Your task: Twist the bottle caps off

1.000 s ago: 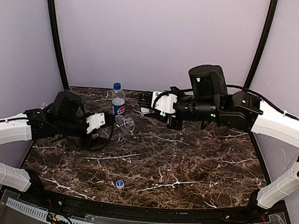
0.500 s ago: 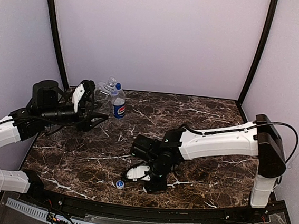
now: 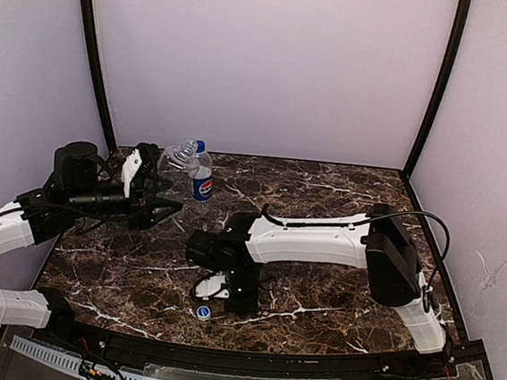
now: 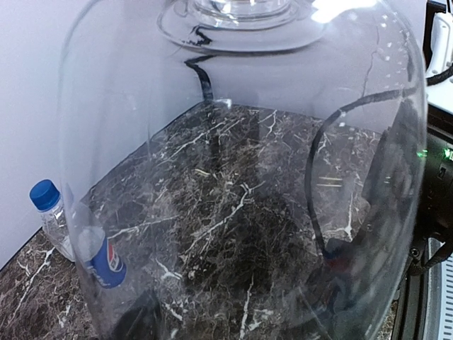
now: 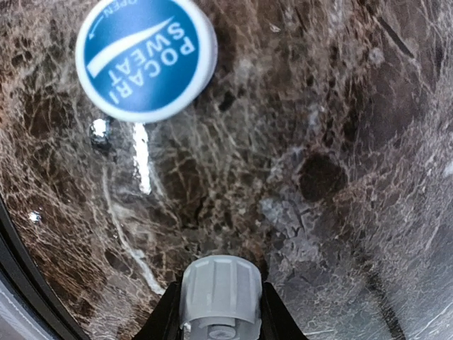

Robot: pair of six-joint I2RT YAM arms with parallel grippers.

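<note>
My left gripper [image 3: 157, 170] is shut on a clear unlabelled bottle [image 3: 178, 153], held in the air at the back left. That bottle [image 4: 233, 142] fills the left wrist view, its neck at the top. Right beside it a Pepsi bottle [image 3: 201, 178] stands on the table with its blue cap [image 3: 199, 146] on; the left wrist view also shows this Pepsi bottle [image 4: 78, 244]. My right gripper [image 3: 217, 287] hangs low over the front of the table, shut on a white ribbed cap [image 5: 221, 294]. A blue cap with a white rim [image 5: 146, 58] lies flat just ahead of it, the same cap [image 3: 203, 312] near the front edge.
The dark marble table [image 3: 313, 282] is bounded by purple walls behind and at both sides. A black rail [image 3: 246, 360] runs along its front edge, close to the loose blue cap. My right arm [image 3: 311, 240] stretches across the middle of the table.
My left gripper has lifted the clear bottle higher beside the Pepsi bottle. My right arm has swung from the back down to the front toward the loose blue cap.
</note>
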